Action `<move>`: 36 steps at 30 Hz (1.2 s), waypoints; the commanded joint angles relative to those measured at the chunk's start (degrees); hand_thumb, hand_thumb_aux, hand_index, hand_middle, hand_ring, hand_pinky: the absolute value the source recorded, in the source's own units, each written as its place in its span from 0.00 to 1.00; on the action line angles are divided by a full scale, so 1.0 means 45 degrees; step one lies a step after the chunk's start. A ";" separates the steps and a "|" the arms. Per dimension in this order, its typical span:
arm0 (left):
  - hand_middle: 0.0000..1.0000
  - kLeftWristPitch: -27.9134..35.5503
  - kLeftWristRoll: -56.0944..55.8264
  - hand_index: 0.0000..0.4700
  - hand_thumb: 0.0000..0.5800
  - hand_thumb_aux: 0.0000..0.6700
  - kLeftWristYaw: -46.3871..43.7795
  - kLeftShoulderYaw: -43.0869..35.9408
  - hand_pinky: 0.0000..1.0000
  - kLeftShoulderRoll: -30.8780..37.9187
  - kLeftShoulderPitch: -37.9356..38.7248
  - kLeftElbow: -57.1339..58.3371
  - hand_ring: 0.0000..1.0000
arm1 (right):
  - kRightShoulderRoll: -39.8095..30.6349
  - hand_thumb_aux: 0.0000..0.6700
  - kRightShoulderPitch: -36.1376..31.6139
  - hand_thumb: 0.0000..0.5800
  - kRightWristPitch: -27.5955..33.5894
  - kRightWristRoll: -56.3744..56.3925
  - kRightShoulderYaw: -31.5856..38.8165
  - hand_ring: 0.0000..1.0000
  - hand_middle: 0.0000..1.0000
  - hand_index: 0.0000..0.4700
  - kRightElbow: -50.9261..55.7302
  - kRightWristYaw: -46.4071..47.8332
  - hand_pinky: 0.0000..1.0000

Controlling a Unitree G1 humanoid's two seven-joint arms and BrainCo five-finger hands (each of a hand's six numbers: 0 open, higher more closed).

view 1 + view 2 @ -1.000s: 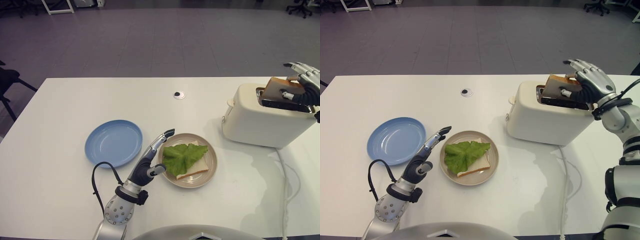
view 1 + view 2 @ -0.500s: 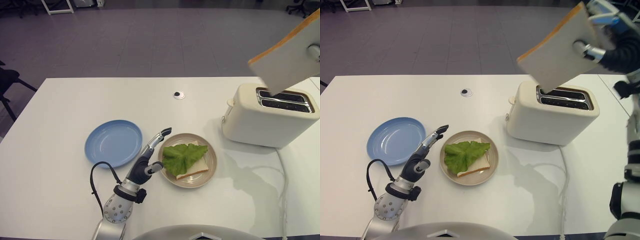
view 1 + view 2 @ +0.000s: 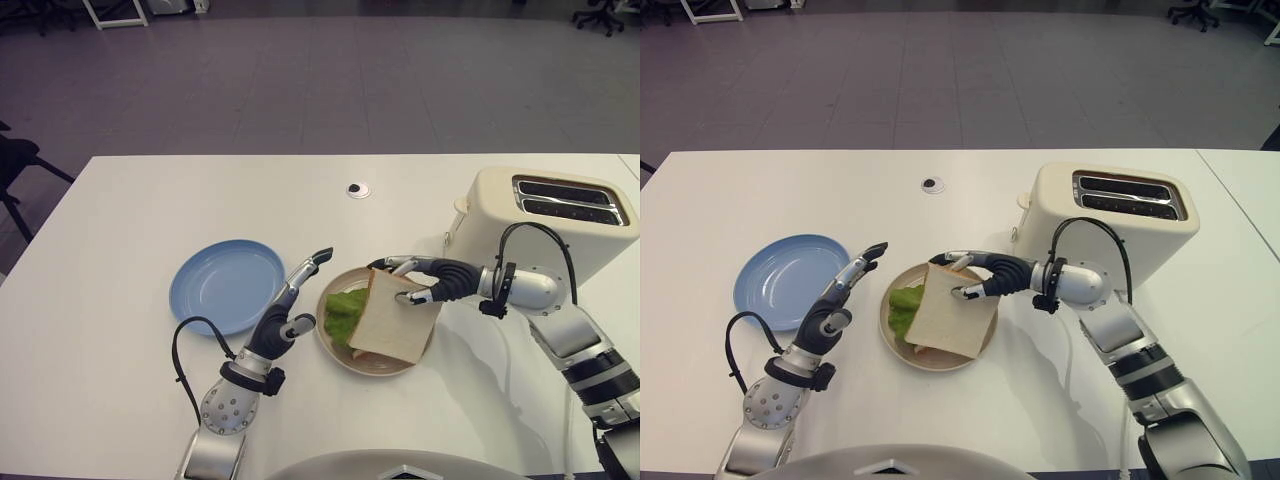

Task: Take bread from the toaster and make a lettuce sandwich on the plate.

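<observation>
The right hand (image 3: 985, 276) is grasping a bread slice (image 3: 951, 320) by its upper edge, fingers over the far side and thumb pressing on the near face. The slice is leaning at a tilt over the tan plate (image 3: 925, 364), its lower edge resting down on the plate's contents and its upper edge lifted toward the toaster (image 3: 1110, 240). Lettuce (image 3: 901, 304) is showing from under the slice on the left side, and the crust of a lower slice (image 3: 913, 349) is peeking out at the plate's front. The tan plate is sitting around the middle of the table (image 3: 720, 200), somewhat toward the front edge. The toaster is standing toward the right edge, well behind the plate, with its cord trailing toward the front edge.

The left hand (image 3: 832, 316) is hovering just left of the tan plate, fingers stretched out and gripping nothing, pointing toward the far right. A blue plate (image 3: 780, 285) is lying beside it, toward the left edge. A small round disc (image 3: 932, 184) is sitting near the far edge.
</observation>
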 commanded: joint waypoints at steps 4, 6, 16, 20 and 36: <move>0.00 0.0088 0.0503 0.00 0.00 0.00 -0.0150 -0.0264 0.00 0.0046 0.0063 0.0131 0.00 | 0.1344 1.00 -0.0463 1.00 -0.0641 -0.1508 -0.0022 0.00 0.00 1.00 0.0461 -0.0277 0.00; 0.00 0.0122 0.0593 0.00 0.00 0.00 -0.0152 -0.0339 0.00 0.0034 0.0105 0.0096 0.00 | 0.1463 1.00 -0.0520 1.00 -0.0659 -0.1630 -0.0108 0.00 0.00 1.00 0.0402 -0.0154 0.00; 0.00 0.0268 0.1650 0.00 0.00 0.00 -0.0256 -0.0956 0.00 0.0136 0.0464 -0.0283 0.00 | 0.1364 0.98 -0.0801 1.00 -0.0745 -0.4211 0.0058 0.00 0.00 0.98 0.0973 -0.0551 0.00; 0.00 0.0264 0.2092 0.00 0.00 0.00 -0.0234 -0.1054 0.00 0.0223 0.0554 -0.0345 0.00 | 0.1465 0.70 -0.0988 0.91 -0.0990 -0.4977 -0.0016 0.00 0.00 0.70 0.1433 -0.1051 0.00; 0.00 0.0378 0.9065 0.00 0.00 0.00 -0.0073 -0.2482 0.00 0.1973 -0.0510 0.0942 0.00 | 0.2186 0.00 -0.0819 0.00 -0.1144 -0.5988 0.0220 0.00 0.00 0.00 0.1557 -0.1612 0.00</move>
